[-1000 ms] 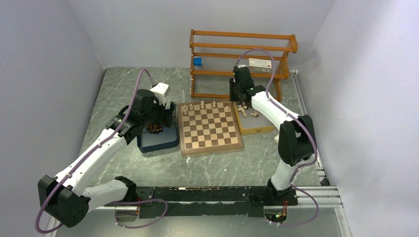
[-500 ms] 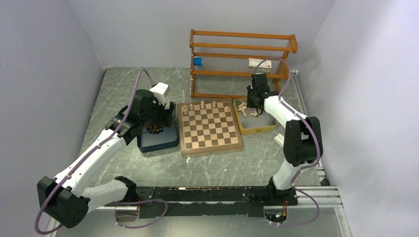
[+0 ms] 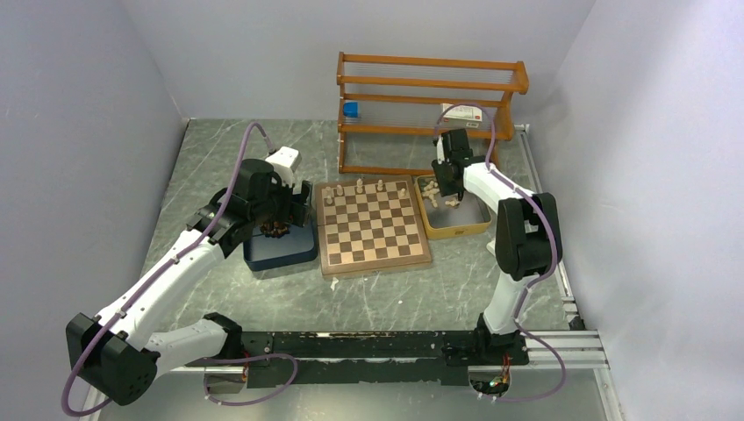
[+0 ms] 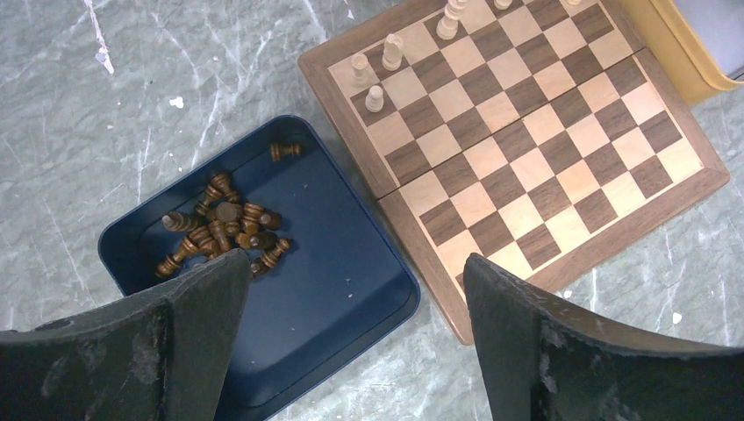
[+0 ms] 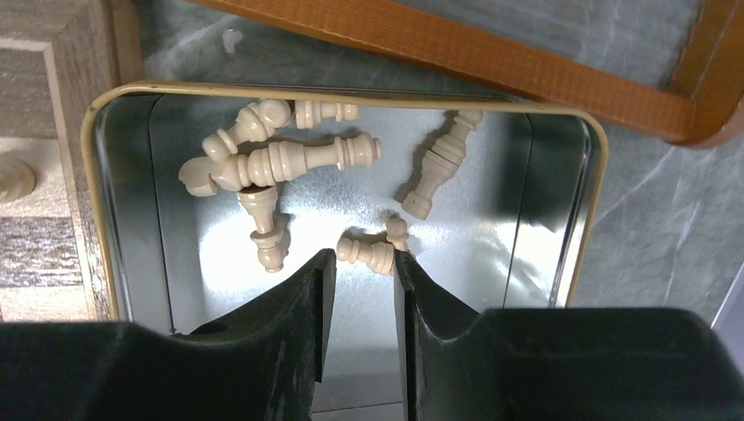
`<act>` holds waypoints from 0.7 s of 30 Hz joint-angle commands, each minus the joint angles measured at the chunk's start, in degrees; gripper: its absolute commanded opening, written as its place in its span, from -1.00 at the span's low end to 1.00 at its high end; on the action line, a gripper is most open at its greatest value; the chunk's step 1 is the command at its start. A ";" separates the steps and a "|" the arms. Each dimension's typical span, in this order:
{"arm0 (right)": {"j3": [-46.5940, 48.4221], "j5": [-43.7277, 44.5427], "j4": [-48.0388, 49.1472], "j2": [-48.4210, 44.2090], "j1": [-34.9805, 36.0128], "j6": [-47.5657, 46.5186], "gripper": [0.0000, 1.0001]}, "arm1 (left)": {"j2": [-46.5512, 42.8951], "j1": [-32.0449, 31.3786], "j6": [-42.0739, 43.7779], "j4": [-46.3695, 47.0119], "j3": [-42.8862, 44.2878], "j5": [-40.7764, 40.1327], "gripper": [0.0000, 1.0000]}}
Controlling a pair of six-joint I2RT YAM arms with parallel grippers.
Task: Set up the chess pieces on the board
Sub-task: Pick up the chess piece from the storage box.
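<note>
- The right gripper (image 5: pixel 361 261) hangs over the tan tray (image 5: pixel 351 88), its jaws a narrow slot apart and empty.
- A cream pawn (image 5: pixel 368 254) lies on its side mid-tray, right at the fingertips. Its long axis runs finger to finger, so closing would likely pinch its ends.
- The left gripper (image 4: pixel 355 267), wide open, sits across the board (image 3: pixel 373 226) from the tray, so the right arm is nearer.

This is a robotics lab test cell. Plain pale walls (image 3: pixel 88 79) box in a grey marble-patterned desk (image 3: pixel 263 145). A left arm (image 3: pixel 167 281) and a right arm (image 3: pixel 518 237), trailing purple cables (image 3: pixel 238 167), are bolted to a black rail (image 3: pixel 368 346) along the lower edge, with aluminium framing (image 3: pixel 566 348) at the lower right.
</note>
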 commanded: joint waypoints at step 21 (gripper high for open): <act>-0.24 -7.58 -2.01 3.60 -0.54 -26.85 -0.35 | -0.52 -0.20 0.64 1.42 -0.16 -0.01 0.89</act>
